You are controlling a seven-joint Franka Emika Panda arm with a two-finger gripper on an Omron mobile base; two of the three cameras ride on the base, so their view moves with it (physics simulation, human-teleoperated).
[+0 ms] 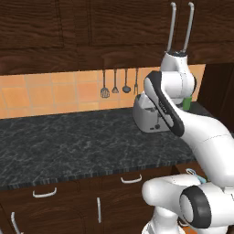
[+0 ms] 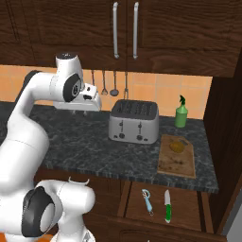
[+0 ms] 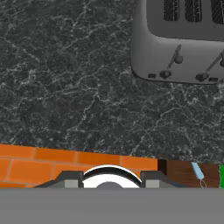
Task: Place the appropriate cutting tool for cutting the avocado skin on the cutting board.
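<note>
My fingers (image 2: 81, 112) hung empty, maybe half open, over bare bench (image 2: 71, 137); knife (image 2: 167, 206) sat far below-right in the drawer (image 2: 189, 208).

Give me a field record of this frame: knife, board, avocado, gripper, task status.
knife: in the open drawer below the counter, beside a blue peeler
cutting board: on the counter, right of the toaster
avocado: on the board
gripper: above the counter left of the toaster, holding nothing
task status: knife not yet picked up
</note>
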